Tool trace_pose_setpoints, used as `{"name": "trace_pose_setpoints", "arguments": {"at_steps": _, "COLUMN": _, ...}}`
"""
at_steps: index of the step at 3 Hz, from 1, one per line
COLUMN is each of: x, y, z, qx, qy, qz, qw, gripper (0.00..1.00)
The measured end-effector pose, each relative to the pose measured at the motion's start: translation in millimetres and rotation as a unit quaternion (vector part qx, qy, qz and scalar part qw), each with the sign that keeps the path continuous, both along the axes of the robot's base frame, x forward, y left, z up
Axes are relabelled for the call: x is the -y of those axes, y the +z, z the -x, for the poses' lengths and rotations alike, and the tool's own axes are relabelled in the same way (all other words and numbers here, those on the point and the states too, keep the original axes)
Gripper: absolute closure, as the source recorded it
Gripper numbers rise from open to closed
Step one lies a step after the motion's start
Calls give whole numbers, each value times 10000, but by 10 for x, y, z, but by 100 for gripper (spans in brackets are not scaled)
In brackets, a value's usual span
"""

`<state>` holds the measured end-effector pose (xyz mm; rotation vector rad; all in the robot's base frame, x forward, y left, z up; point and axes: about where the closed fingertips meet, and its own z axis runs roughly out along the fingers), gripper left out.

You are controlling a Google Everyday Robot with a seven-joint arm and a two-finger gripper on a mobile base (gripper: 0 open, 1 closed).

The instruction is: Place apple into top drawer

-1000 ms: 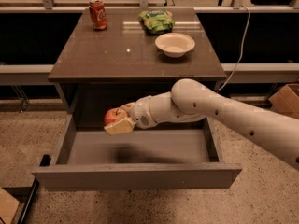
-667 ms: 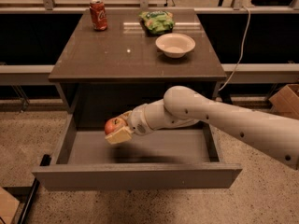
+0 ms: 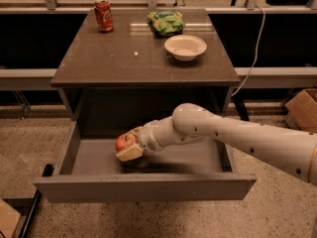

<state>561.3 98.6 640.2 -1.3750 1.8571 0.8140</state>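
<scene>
The top drawer (image 3: 143, 187) is pulled wide open under the table, its grey inside showing. My gripper (image 3: 128, 145) reaches down into the drawer from the right on a white arm and is opening around the apple (image 3: 124, 141), a small red one with a yellowish patch. The apple is low in the left-middle of the drawer, close to its floor; I cannot tell whether it touches the floor.
On the brown table top (image 3: 114, 58) stand a red soda can (image 3: 103, 15) at the back left, a green chip bag (image 3: 166, 22) at the back middle and a white bowl (image 3: 185, 47) to the right. A cardboard box (image 3: 303, 108) sits on the floor at right.
My gripper has moved down and slightly toward the front of the drawer with the apple still in it. The arm has lowered with it.
</scene>
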Motion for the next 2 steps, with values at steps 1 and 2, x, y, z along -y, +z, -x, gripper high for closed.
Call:
{"name": "trace_pose_setpoints", "arguments": {"at_steps": 1, "x": 34, "y": -105, "z": -35, "qx": 47, "qy": -71, "qz": 71, "qw": 9999, "gripper": 59}}
{"name": "trace_pose_setpoints", "arguments": {"at_steps": 2, "x": 17, "y": -111, "z": -27, "qx": 42, "qy": -56, "qz": 69, "qw": 10000, "gripper": 34}}
